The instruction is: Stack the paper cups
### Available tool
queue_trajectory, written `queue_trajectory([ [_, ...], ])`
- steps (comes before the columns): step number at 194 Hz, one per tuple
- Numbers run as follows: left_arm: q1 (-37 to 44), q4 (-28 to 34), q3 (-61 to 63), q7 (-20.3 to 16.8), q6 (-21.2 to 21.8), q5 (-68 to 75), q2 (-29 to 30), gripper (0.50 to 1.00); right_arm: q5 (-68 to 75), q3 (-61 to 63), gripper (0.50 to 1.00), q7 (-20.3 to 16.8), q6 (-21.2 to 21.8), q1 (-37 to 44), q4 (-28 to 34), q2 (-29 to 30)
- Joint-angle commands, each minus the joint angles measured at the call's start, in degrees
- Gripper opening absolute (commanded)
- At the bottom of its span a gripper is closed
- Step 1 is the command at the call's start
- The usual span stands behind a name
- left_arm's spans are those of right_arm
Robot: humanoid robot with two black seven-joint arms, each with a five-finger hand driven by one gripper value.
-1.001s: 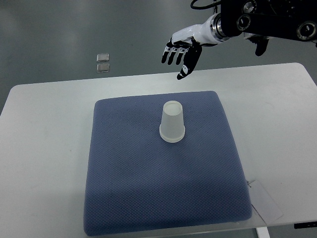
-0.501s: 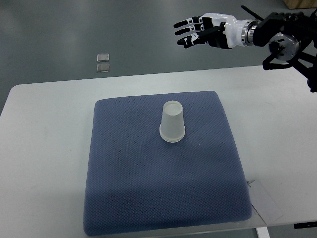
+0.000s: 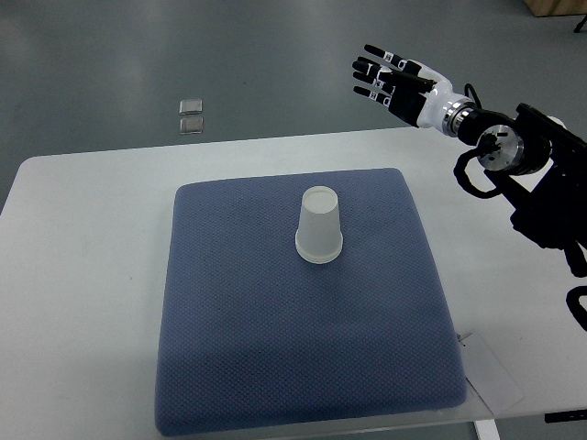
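Observation:
A white paper cup (image 3: 319, 227) stands upside down near the middle of the blue cloth mat (image 3: 238, 348). It may be a stack of cups, but I cannot tell how many. My right hand (image 3: 390, 76) hovers beyond the table's far edge, up and to the right of the cup, fingers spread and holding nothing. Its black arm (image 3: 532, 174) runs down along the right side of the picture. The left arm is out of view.
The mat lies on a white table (image 3: 83, 275). A flat white card (image 3: 491, 371) lies at the mat's near right corner. Two small clear squares (image 3: 191, 115) sit on the grey floor beyond the table.
The right hand has drawn back to the right and slightly higher, and the arm has swung down along the right edge. The cup has not moved.

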Motion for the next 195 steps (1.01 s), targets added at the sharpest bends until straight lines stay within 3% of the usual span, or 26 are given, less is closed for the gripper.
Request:
queue_trajectory([
  [1, 0.0, 0.0, 0.0, 0.0, 0.0, 0.0, 0.0, 1.000, 0.0, 2.2, 0.921, 1.3, 0.0, -1.1, -1.3, 1.3],
  [80, 0.0, 0.0, 0.0, 0.0, 0.0, 0.0, 0.0, 1.000, 6.4, 2.8, 0.924, 4.8, 0.0, -1.9, -7.7, 1.7],
  [195, 0.0, 0.0, 0.0, 0.0, 0.0, 0.0, 0.0, 1.000, 10.2, 2.9, 0.924, 8.1, 0.1, -4.5, -7.8, 5.2],
])
